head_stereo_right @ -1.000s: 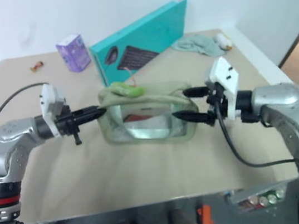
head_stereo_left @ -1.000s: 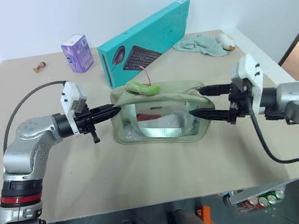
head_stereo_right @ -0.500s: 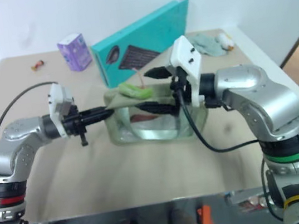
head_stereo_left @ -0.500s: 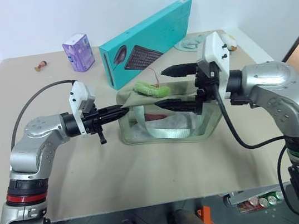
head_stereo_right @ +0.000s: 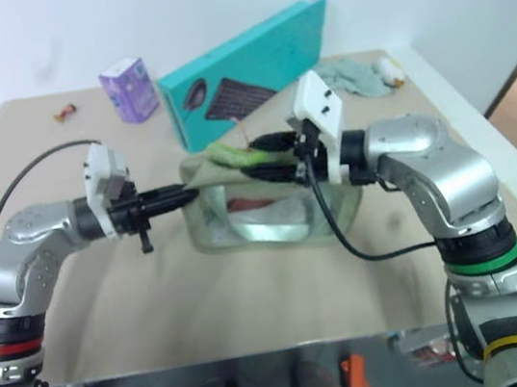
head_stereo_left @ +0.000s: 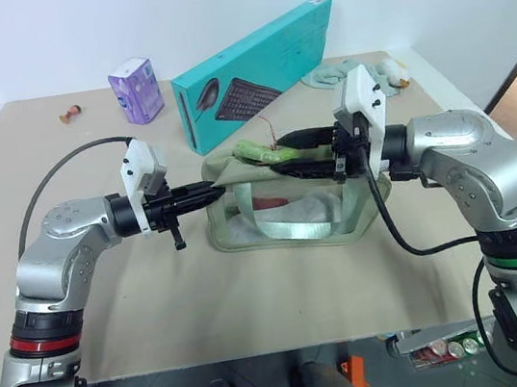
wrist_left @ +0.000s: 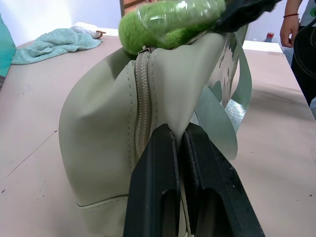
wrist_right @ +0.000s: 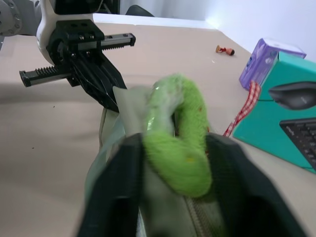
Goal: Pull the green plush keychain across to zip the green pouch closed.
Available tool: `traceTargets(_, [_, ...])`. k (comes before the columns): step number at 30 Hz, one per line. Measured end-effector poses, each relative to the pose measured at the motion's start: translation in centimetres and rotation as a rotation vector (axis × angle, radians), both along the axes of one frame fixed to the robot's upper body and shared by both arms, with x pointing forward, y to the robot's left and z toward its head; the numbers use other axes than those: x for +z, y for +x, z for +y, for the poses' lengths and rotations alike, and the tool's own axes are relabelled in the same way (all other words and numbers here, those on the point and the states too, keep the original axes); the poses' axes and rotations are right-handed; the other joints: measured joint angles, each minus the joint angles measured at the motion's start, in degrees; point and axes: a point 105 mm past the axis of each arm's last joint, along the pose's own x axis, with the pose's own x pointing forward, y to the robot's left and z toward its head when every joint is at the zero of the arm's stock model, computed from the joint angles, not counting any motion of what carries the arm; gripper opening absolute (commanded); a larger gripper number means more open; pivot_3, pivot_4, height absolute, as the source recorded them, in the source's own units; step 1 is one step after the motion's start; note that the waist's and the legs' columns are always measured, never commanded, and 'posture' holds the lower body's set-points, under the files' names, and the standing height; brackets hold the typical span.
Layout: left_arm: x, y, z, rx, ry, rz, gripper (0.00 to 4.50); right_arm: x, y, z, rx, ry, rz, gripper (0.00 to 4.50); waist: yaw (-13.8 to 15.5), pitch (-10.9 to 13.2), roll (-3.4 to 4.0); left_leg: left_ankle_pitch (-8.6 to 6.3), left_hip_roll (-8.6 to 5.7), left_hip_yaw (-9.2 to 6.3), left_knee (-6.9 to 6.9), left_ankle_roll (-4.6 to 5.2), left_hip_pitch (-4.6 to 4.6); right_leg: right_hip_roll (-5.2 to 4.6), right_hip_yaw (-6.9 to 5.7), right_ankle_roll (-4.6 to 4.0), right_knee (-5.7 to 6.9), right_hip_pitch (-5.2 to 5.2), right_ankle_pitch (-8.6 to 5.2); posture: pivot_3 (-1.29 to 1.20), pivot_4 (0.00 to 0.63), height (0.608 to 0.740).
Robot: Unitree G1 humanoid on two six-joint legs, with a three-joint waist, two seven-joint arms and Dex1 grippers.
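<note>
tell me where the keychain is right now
The keychain lies on top of the pouch near its left end, between the right claw's fingers.

Bystanders on the beige table [head_stereo_left: 254, 291]

A long teal keyboard box [head_stereo_left: 255, 72] stands tilted toward the back; a purple carton [head_stereo_left: 135, 91] stands left of it, a small red-and-tan figure [head_stereo_left: 69, 114] farther left, and a crumpled pale teal cloth [head_stereo_left: 333, 72] lies right beside a small white toy [head_stereo_left: 395, 73].

Keychain [wrist_right: 180, 143] lime green, cord [wrist_right: 242, 111] red-white check. Pouch [wrist_left: 106, 143] sage green with clear sides; box [head_stereo_left: 255, 72] teal, carton [head_stereo_left: 135, 91] purple at 11 o'clock.
</note>
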Motion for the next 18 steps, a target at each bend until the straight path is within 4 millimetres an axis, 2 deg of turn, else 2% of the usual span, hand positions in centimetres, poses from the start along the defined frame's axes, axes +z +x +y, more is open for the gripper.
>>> traceTargets(3, [0.0, 0.0, 0.0, 0.003, 0.0, 0.0, 0.0, -0.1, 0.0, -0.1, -0.003, 0.0, 0.005, 0.01, 0.0, 0.0, 0.0, 0.0, 0.0, -0.01, 0.0, 0.0, 0.0, 0.0, -0.01, 0.0, 0.0, 0.0, 0.0, 0.0, 0.15, 0.74])
traceTargets(7, [0.0, 0.1, 0.0, 0.005, 0.0, 0.001, 0.0, -0.7, 0.0, -0.4, -0.012, -0.004, 0.021, 0.01, 0.0, 0.0, 0.0, 0.0, 0.0, 0.0, 0.01, 0.0, 0.0, 0.0, 0.0, 0.0, 0.0, 0.0, 0.0, 0.0, 0.15, 0.74])
traceTargets(13, [-0.1, 0.1, -0.1, 0.009, -0.001, -0.001, 0.0, -0.3, 0.1, -0.7, -0.028, -0.004, 0.002, 0.01, 0.0, 0.0, 0.0, 0.0, 0.0, -0.01, 0.03, 0.0, 0.0, 0.0, -0.01, 0.0, 0.0, 0.01, 0.01, 0.0, 0.15, 0.74])
traceTargets(16, [-0.2, 0.3, 0.0, 0.017, 0.0, -0.001, 0.0, 0.7, 0.2, -1.5, -0.052, -0.009, -0.038, 0.01, 0.01, 0.0, 0.0, 0.0, -0.01, 0.01, 0.04, 0.0, -0.01, -0.01, 0.0, 0.0, 0.0, 0.0, 0.01, 0.0, 0.15, 0.74])
traceTargets(18, [-0.2, 0.3, -0.1, 0.018, 0.001, -0.003, 0.0, 2.0, 0.3, -2.0, -0.069, -0.01, -0.082, 0.01, 0.0, 0.01, 0.01, 0.0, -0.01, 0.02, 0.05, 0.0, -0.01, -0.01, 0.01, 0.01, 0.0, 0.0, 0.01, 0.0, 0.15, 0.74])
